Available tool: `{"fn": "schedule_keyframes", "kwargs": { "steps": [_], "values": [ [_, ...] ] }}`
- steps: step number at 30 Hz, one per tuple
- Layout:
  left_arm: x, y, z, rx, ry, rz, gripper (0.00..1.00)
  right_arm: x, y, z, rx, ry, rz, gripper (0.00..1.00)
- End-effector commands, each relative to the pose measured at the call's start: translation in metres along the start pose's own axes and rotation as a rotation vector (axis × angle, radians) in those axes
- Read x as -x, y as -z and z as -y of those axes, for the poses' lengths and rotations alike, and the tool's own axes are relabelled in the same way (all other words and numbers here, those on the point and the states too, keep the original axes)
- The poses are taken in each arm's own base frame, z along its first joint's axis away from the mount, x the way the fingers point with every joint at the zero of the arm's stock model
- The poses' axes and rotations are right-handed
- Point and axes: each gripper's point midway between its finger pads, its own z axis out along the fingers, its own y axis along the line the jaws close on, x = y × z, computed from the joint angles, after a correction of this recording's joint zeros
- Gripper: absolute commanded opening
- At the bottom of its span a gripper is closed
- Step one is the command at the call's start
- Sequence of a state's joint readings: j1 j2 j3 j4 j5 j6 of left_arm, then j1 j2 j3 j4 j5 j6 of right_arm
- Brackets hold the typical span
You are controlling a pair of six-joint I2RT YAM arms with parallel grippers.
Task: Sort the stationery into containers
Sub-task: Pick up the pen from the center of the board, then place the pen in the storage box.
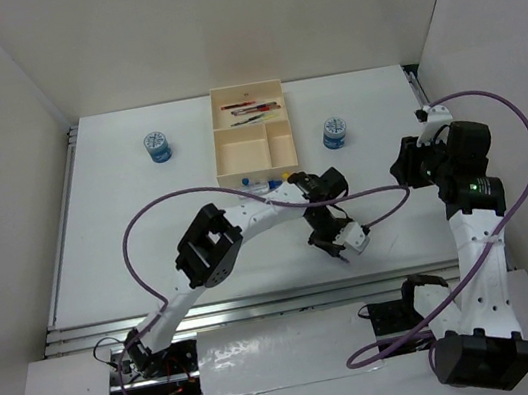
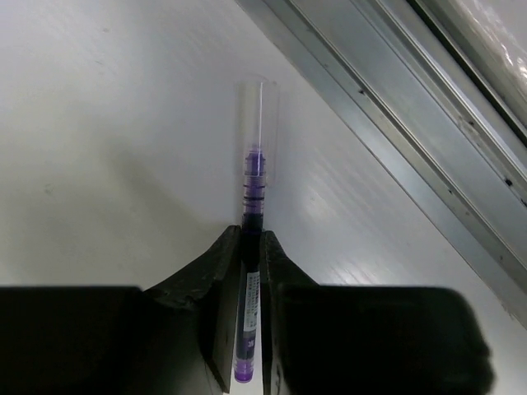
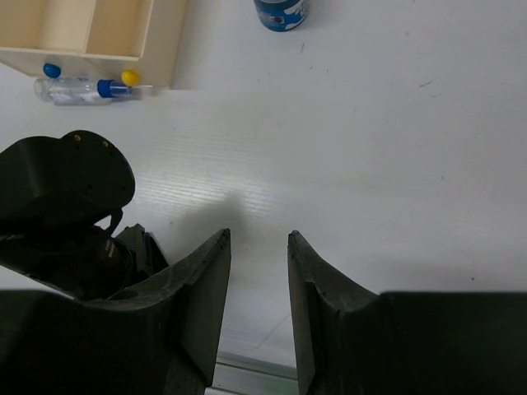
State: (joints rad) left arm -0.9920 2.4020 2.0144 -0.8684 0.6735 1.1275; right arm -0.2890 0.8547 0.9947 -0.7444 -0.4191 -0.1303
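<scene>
From above, we see the left gripper (image 1: pixel 338 246) sitting low over the table (image 1: pixel 129 240) near its front edge. It is well apart from the cream tray (image 1: pixel 219 149) at the far side, whose long section already has a few pens (image 1: pixel 251 109) in it. The thing the gripper reaches for is too small to make out from here. One patterned cylinder (image 1: pixel 157 147) stands left of the tray and another (image 1: pixel 334 132) right of it, both outside any compartment. The right gripper (image 1: pixel 409 165) hangs over the table's right side, out of the left arm's path to the tray. The left wrist view explains the low pose. The purple pen (image 2: pixel 252 206) lies between the two fingers (image 2: pixel 222 263), which press on its barrel from both sides with no gap we can see, so we judge it gripped. The grip is on its rear half, with the clear cap pointing out toward the metal rail (image 2: pixel 395 115). We cannot tell whether it is off the surface yet. We think it belongs in the long section with the other pens. In the right wrist view that gripper's jaws stand partly open with only bare table between them. Beyond them a clear marker (image 3: pixel 82 89), a blue piece (image 3: pixel 52 70) and a yellow piece (image 3: pixel 129 77) lie just outside the tray's near wall. They sit about where we expect the pen to cross, so the carry wants height there.
</scene>
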Motion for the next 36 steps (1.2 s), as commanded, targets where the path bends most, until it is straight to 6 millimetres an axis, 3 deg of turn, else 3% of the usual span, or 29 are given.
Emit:
{"fn": "schedule_keyframes", "kwargs": {
  "steps": [1,3,5,6,9,10,12,13,15,16,17,18,20,21,23,25,26,28,29,30,31,32,34,35,36],
  "values": [
    [-0.028,-0.005,0.035,-0.133,0.003,-0.129,0.21,0.019,0.009,-0.003,0.006,0.031,0.055,0.41],
    [-0.037,-0.005,0.047,-0.139,0.048,-0.151,0.19,0.020,0.009,-0.004,0.012,0.026,0.055,0.40],
    [-0.034,0.005,0.041,-0.070,0.043,-0.151,0.15,0.022,0.011,-0.005,0.014,0.029,0.061,0.40],
    [-0.045,0.004,0.051,-0.069,0.074,-0.176,0.11,0.024,0.011,-0.005,0.012,0.029,0.064,0.40],
    [-0.048,0.026,0.045,0.047,0.193,-0.151,0.00,0.029,0.014,-0.007,0.018,0.031,0.080,0.39],
    [-0.045,0.048,0.038,0.101,0.211,-0.121,0.00,0.029,0.014,-0.008,0.021,0.029,0.083,0.39],
    [-0.043,0.067,0.036,0.155,0.266,-0.073,0.00,0.031,0.015,-0.010,0.027,0.028,0.092,0.38],
    [-0.036,0.096,0.029,0.228,0.273,-0.048,0.00,0.032,0.016,-0.010,0.027,0.026,0.096,0.38],
    [-0.030,0.123,0.024,0.312,0.283,-0.015,0.00,0.033,0.015,-0.011,0.030,0.021,0.100,0.38],
    [-0.021,0.156,0.018,0.401,0.269,0.000,0.00,0.031,0.014,-0.012,0.038,0.011,0.098,0.38],
    [-0.018,0.173,0.012,0.457,0.260,0.005,0.00,0.032,0.014,-0.012,0.042,0.012,0.102,0.38],
    [-0.012,0.207,0.003,0.552,0.228,0.019,0.00,0.031,0.012,-0.013,0.049,0.008,0.099,0.38],
    [-0.015,0.251,-0.016,0.703,0.219,0.019,0.00,0.029,0.010,-0.014,0.058,-0.002,0.099,0.38],
    [-0.022,0.289,-0.032,0.827,0.190,0.026,0.00,0.027,0.007,-0.014,0.061,-0.011,0.092,0.37],
    [-0.046,0.332,-0.050,0.983,0.182,-0.006,0.00,0.026,0.004,-0.014,0.067,-0.016,0.089,0.38],
    [-0.058,0.375,-0.074,1.174,0.140,-0.028,0.00,0.023,0.001,-0.015,0.073,-0.021,0.079,0.37],
    [-0.075,0.385,-0.082,1.214,0.153,-0.038,0.00,0.023,0.001,-0.014,0.072,-0.020,0.079,0.37],
    [-0.079,0.414,-0.103,1.321,0.108,-0.048,0.00,0.022,-0.001,-0.012,0.066,-0.022,0.071,0.37],
    [-0.101,0.412,-0.114,1.337,0.143,-0.062,0.00,0.021,-0.003,-0.011,0.065,-0.022,0.065,0.37],
    [-0.109,0.418,-0.121,1.357,0.149,-0.054,0.00,0.020,-0.004,-0.010,0.063,-0.022,0.061,0.37],
    [-0.103,0.435,-0.131,1.390,0.125,-0.039,0.00,0.019,-0.006,-0.010,0.065,-0.026,0.055,0.37],
    [-0.125,0.426,-0.142,1.373,0.143,-0.048,0.00,0.018,-0.007,-0.011,0.066,-0.025,0.051,0.37],
    [-0.126,0.445,-0.158,1.428,0.112,-0.038,0.00,0.014,-0.011,-0.009,0.066,-0.029,0.035,0.37],
    [-0.143,0.438,-0.165,1.419,0.121,-0.044,0.00,0.014,-0.011,-0.008,0.060,-0.029,0.031,0.37],
    [-0.141,0.447,-0.170,1.439,0.094,-0.040,0.00,0.011,-0.013,-0.007,0.058,-0.028,0.021,0.37]
  ]
}}
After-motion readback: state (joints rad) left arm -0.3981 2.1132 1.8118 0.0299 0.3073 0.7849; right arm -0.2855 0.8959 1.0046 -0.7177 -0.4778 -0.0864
